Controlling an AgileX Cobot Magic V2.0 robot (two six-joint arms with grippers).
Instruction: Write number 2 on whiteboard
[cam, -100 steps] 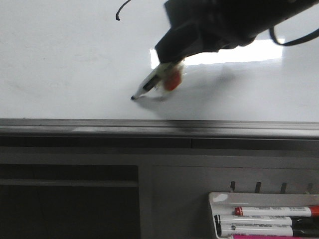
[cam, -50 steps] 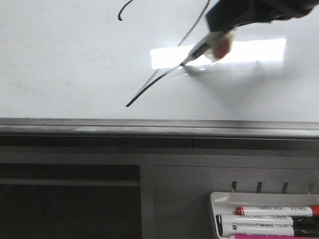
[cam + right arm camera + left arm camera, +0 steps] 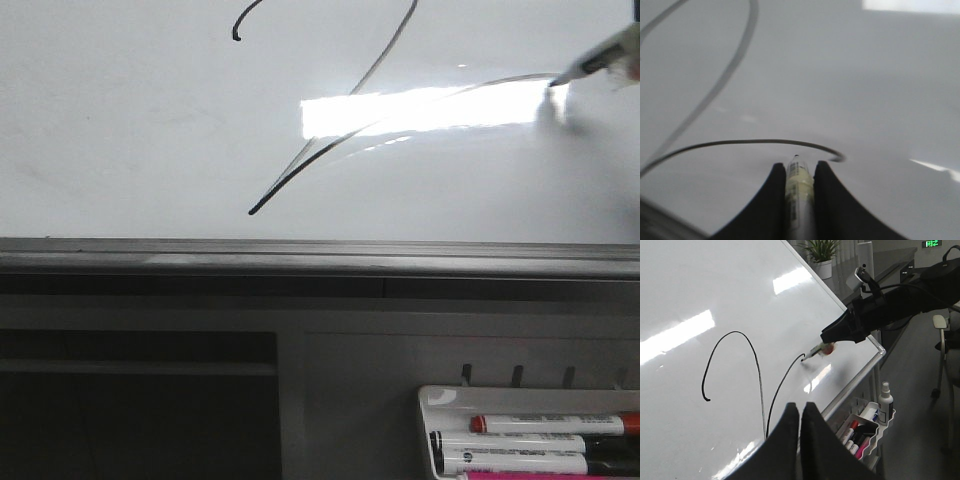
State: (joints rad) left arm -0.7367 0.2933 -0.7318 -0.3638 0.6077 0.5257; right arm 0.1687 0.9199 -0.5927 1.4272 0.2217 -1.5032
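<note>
the whiteboard (image 3: 140, 120) fills the upper part of the front view, its grey metal edge running across below the writing. the number 2 (image 3: 380, 70) is drawn on it in thin black line: a hooked start near the top, a long diagonal down to a low point near the board's edge, and a tail sweeping out to the right through the bright reflected light. the black marker (image 3: 600, 62) has its tip just off the board near the end of that tail, at the right edge of the front view. the right gripper (image 3: 800, 172) has its jaws clamped on the marker's pale barrel. the left gripper (image 3: 801, 412) hangs in front of the board, its jaws together with nothing between them. below the board, at lower right, a white marker tray (image 3: 440, 400) holds several markers (image 3: 540, 424) lying side by side.
</note>
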